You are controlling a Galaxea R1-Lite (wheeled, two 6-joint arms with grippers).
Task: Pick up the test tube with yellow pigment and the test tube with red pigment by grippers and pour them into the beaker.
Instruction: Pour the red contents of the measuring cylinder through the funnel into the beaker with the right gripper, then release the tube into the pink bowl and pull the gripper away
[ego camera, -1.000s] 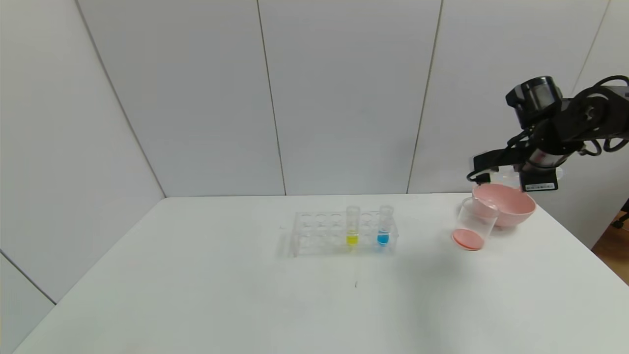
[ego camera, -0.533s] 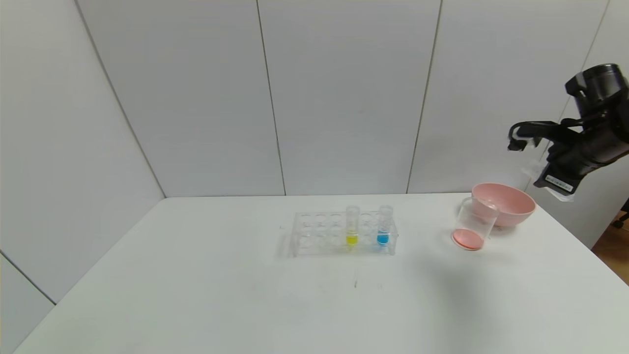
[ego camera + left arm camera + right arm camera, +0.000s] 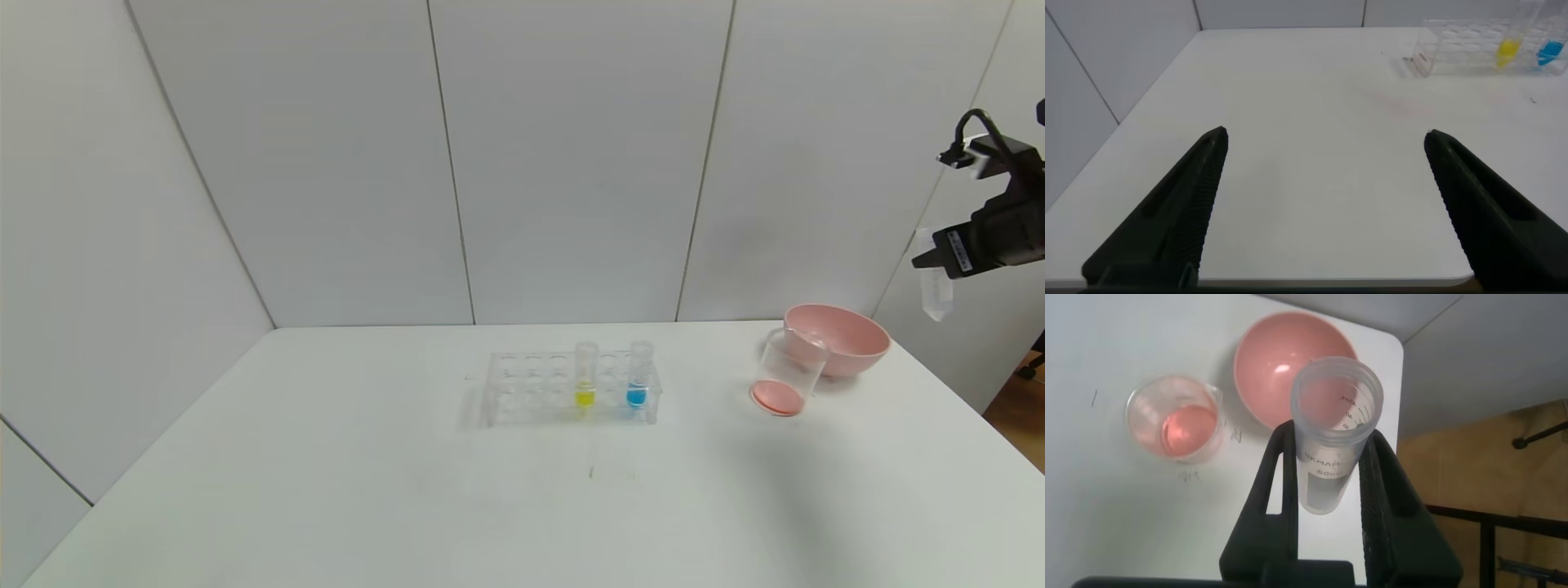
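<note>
- Looking from the head view: the right gripper (image 3: 939, 263) hangs high at the table's right edge, clamped on an emptied clear tube (image 3: 932, 286) that points down below it; the beaker (image 3: 785, 374), with red-orange liquid at its bottom, stands on the white table (image 3: 326, 490) below and to the left of that gripper, just beside the pink bowl (image 3: 841, 336); the tube rack (image 3: 539, 388) sits well apart to the gripper's left, holding the test tube with yellow pigment (image 3: 584, 377) upright and a blue tube (image 3: 638, 376) two slots to its right; the left arm does not show here.
- Looking from the left wrist view: the left gripper (image 3: 1327, 184) hovers above the near left part of the table (image 3: 1315, 163) with its fingers (image 3: 1176, 212) spread wide and nothing between them; the rack (image 3: 1462, 51) lies far ahead of it, with the yellow tube (image 3: 1507, 51) and the blue tube (image 3: 1550, 51) standing in it.
- Looking from the right wrist view: the right gripper (image 3: 1333, 486) pinches the clear tube (image 3: 1333, 433) between its black fingers (image 3: 1278, 490), the tube's open mouth facing the camera and printed marks on its wall, no liquid visible inside; beyond the fingers the beaker (image 3: 1174, 418) holds a shallow red-orange pool, and the pink bowl (image 3: 1270, 367) stands beside it, near the table's corner.
</note>
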